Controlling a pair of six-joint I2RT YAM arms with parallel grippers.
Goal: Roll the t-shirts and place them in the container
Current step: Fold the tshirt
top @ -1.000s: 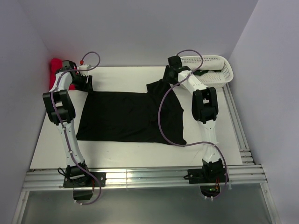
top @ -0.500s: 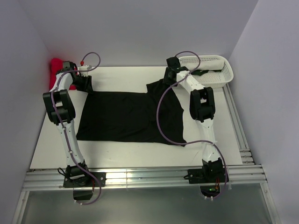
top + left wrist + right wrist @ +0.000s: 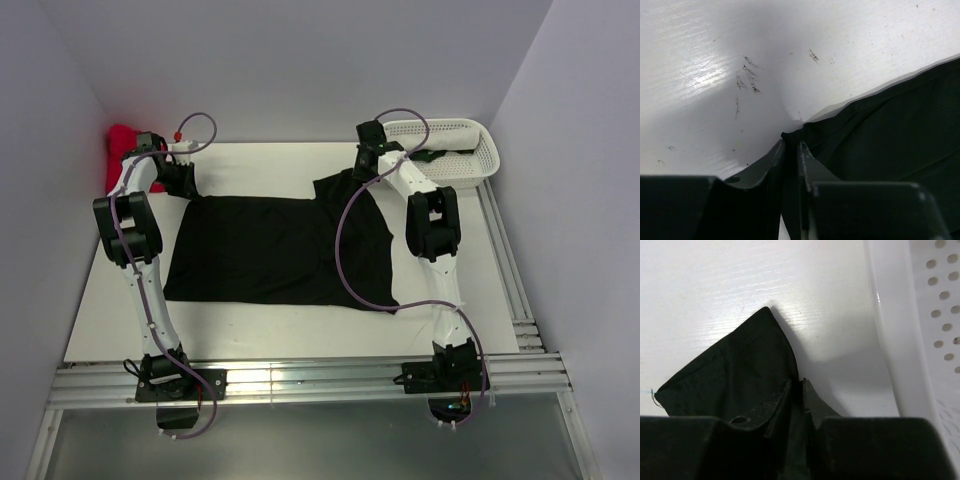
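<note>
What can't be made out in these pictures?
- Red t-shirt, top view: partly behind the left arm, shape unclear.
- Basket, top view: left edge partly hidden by right arm.
- Black t-shirt, both wrist views: most lies out of frame; cloth at the grip is lost in shadow.

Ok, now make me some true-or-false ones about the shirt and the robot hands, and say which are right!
1. The black t-shirt lies spread out on the table. True.
2. The basket is red. False: it is white; the red t-shirt lies at the far left.
3. The left gripper and the right gripper each pinch a far corner of the black t-shirt. True.
4. The black t-shirt is in the basket. False: it lies beside it, on the table.
</note>
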